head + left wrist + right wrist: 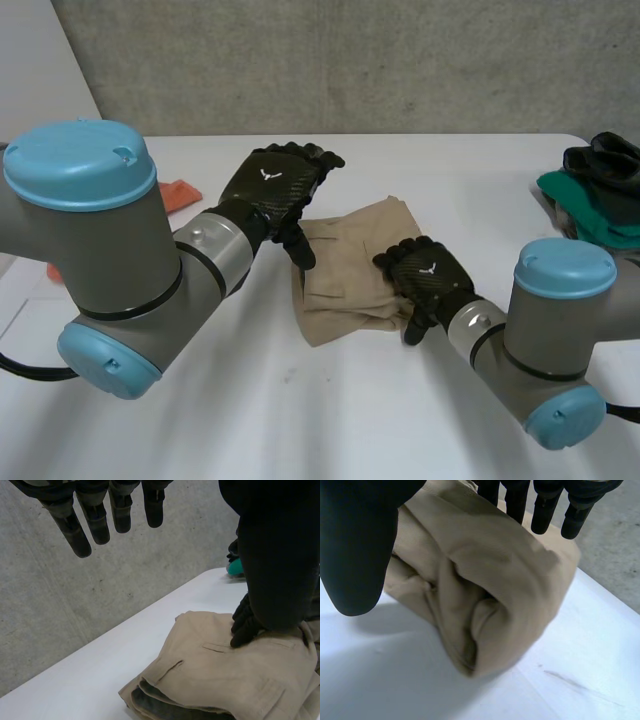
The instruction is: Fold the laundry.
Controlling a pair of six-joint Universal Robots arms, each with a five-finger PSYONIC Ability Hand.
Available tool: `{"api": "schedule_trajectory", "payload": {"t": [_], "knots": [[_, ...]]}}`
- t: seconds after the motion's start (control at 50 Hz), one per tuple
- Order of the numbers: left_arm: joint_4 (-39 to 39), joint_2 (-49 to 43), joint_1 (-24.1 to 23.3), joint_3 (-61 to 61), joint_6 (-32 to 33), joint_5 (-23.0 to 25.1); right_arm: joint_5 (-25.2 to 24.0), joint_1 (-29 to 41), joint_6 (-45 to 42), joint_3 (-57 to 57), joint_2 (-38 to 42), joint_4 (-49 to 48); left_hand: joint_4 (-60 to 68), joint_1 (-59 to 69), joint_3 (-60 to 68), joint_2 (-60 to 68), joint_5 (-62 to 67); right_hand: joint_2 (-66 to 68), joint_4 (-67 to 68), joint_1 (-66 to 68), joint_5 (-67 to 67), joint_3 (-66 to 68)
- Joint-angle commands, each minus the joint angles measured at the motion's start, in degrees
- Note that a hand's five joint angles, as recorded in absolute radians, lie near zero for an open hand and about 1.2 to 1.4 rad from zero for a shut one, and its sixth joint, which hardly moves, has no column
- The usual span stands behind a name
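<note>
A folded beige pair of trousers point(350, 270) lies in the middle of the white table point(300, 420). My right hand point(428, 280) rests flat on its right side, fingers straight over the top layer point(495, 570) and the thumb point(355, 545) hanging beside the fold, apart from the cloth. My left hand point(275, 190) hovers above the bundle's back left corner with straight fingers point(95, 520), touching nothing. In the left wrist view the folded trousers point(215, 675) lie below that hand, with the right hand's fingertips point(244, 625) pressing on them.
A heap of green and black clothes point(600, 195) sits at the table's right edge. An orange cloth point(180, 193) lies at the back left, behind my left arm. A grey concrete wall point(350, 60) runs behind the table.
</note>
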Motion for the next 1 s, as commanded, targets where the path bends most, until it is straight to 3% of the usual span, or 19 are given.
{"api": "schedule_trajectory", "payload": {"t": [0.02, 0.24, 0.44, 0.52, 0.6, 0.86, 1.0], "knots": [[0.0, 0.0, 0.0, 0.0, -0.1, 0.1, -0.9, 0.9, -0.1, 0.3, 0.8, -3.9, -1.2, -0.6, -1.7, -1.4, -2.4, -2.6, -2.4, -3.6, -3.0, -2.4], [0.0, -0.1, 0.1, -0.1, -0.1, 0.2, -0.8, 0.8, -4.9, -4.1, 5.7, -8.0, -1.3, -0.7, -1.9, -1.6, -2.5, 9.4, 9.6, 8.4, 9.0, 9.6], [-0.1, -0.3, 0.3, -0.2, -0.1, 0.2, -0.6, 0.8, -5.5, -6.0, 7.0, -7.8, -1.3, -0.7, -1.9, -1.6, -2.5, 9.4, 9.6, 8.4, 9.0, 9.7], [0.0, -0.4, 0.2, -0.3, -0.1, 0.2, -0.9, 0.8, -5.6, -6.1, 7.1, -8.0, -1.3, -0.7, -1.9, -1.6, -2.5, 25.0, 25.2, 24.0, 24.7, 25.3], [-0.1, -0.3, 0.2, -0.3, -0.1, 0.2, -0.8, 0.8, -5.6, -7.3, 7.6, -8.4, -1.3, -0.7, -1.9, -1.6, -2.5, 67.3, 67.5, 66.3, 66.9, 67.5], [0.0, 1.4, -0.7, 0.2, -0.1, 0.3, -1.3, -0.3, -4.3, -14.7, 1.6, -9.9, -1.5, -0.9, -2.1, -1.7, -2.7, 67.4, 67.6, 66.4, 67.0, 67.6], [0.9, 3.7, -0.9, 1.1, -1.8, 0.3, -4.9, -7.3, -3.3, -21.5, -1.2, -14.0, -1.3, -0.7, -1.9, -1.6, -2.5, 67.4, 67.6, 66.4, 67.0, 67.6]]}}
